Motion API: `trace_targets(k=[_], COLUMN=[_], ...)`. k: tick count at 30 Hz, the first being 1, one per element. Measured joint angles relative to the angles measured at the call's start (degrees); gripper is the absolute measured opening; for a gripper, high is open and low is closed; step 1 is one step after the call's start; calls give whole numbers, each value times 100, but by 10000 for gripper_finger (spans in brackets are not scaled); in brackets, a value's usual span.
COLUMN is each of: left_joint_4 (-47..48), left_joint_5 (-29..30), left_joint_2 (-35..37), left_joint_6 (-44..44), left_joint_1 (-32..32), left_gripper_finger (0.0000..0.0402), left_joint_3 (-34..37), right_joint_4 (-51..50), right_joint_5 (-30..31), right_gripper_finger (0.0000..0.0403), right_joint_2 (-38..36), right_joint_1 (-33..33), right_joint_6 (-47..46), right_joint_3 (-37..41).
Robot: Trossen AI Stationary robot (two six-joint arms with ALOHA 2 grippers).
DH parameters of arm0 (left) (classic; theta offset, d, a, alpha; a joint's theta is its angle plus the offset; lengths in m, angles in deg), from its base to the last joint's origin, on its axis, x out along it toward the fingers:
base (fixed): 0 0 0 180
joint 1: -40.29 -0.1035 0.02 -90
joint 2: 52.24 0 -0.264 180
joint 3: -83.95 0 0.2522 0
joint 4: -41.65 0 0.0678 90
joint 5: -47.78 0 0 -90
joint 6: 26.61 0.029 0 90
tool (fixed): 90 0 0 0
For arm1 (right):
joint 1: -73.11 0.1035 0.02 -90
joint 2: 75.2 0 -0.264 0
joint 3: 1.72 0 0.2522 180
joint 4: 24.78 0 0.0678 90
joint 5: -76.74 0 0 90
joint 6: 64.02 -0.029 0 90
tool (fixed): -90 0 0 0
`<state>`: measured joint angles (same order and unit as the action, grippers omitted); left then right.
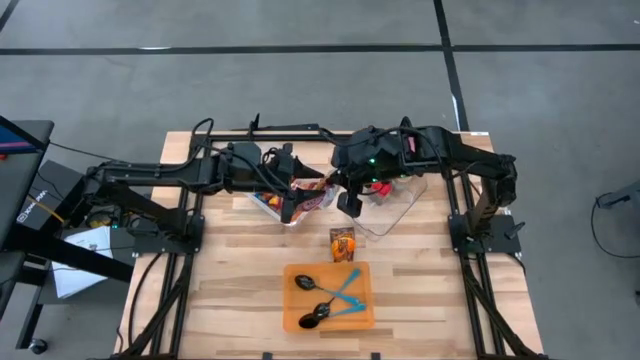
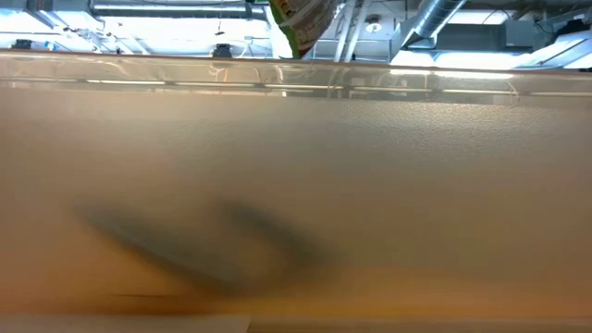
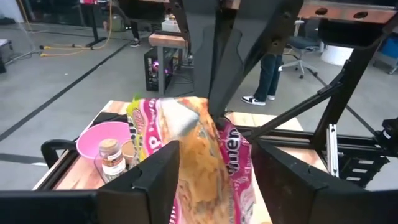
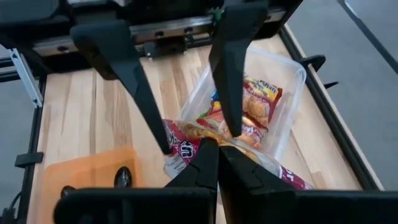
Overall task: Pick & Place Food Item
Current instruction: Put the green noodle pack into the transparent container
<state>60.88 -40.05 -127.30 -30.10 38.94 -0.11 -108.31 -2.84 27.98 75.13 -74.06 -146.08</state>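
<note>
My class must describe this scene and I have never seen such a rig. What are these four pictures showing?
The machine is two dark robot arms, each ending in a two-finger gripper, at a wooden table. One picture looks straight down from above. One looks level from the table top, but an orange plastic tray fills almost all of it. The other two come from cameras on each arm's wrist.

On the table are the tray with black spoons, a small orange packet and a clear plastic container with snack packets inside.

The arms meet mid-table. The right gripper is shut on a pink and orange snack bag, pinching it. The left gripper is open, with one finger on either side of the bag.
</note>
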Motion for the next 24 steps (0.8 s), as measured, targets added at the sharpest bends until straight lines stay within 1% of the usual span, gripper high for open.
trace_targets(k=[5, 8, 12, 16, 17, 24], left_joint_4=[-13, 22, -29, -117, -98, -120], left_joint_5=[0, 0, 7, 39, 42, 39], left_joint_2=[-51, -86, -186, -260, -255, -256], left_joint_6=[-14, -38, -42, -31, -31, 1], left_joint_1=[-2, -2, -4, -12, -10, -61], left_gripper_finger=[172, 147, 94, 22, 13, 5], left_joint_3=[-7, -4, -5, -7, -7, -7], right_joint_4=[67, 97, 64, 44, 52, 123], right_joint_5=[0, -2, -9, -8, -12, -141], right_gripper_finger=[0, 0, 0, 0, 0, 6], right_joint_2=[0, 4, 4, -4, 2, 0], right_joint_1=[4, 4, 4, 11, 11, 23], right_joint_6=[101, 104, 120, 146, 146, 232], right_joint_3=[0, 0, 0, 0, 0, 0])
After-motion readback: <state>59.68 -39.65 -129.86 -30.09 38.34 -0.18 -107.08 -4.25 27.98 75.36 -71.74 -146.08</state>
